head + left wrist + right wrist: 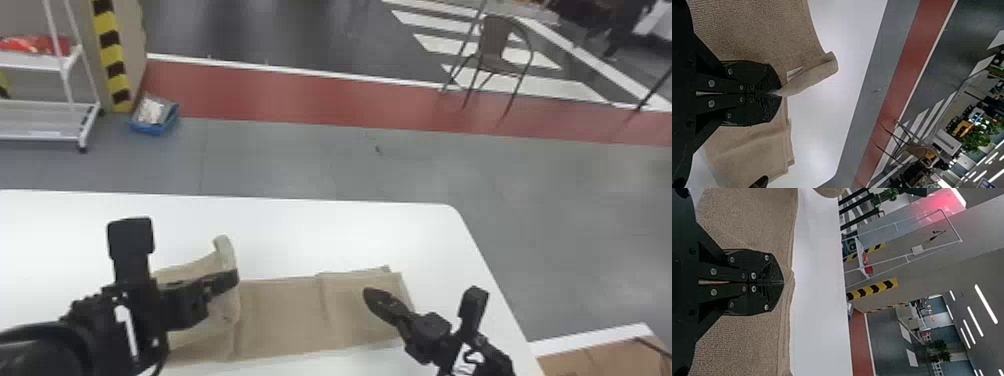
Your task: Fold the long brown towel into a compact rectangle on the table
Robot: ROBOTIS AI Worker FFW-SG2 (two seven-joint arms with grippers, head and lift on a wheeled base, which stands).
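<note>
And there was the brown towel [280, 315], stretched across the white table [325, 220] near its front edge, its right part lying flat in what looked like layers. The left gripper [779, 94] had it! Black fingers pinched together on a curled edge of cloth, the left end lifted into a loose hump. Over at the other end, the right gripper [782, 282] had its fingers closed tip to tip, nothing seen between them, poised over the flat part; whether it touched the cloth, I couldn't tell.

The step in hand looked like bringing that left end over towards the right. Doing it well called for a firm pinch, a low, smooth arc and the far and near edges kept in line with the layer beneath. A light press from the right gripper would have served as an anchor; too hard a pull risked dragging the whole towel askew or opening the folded part.
</note>
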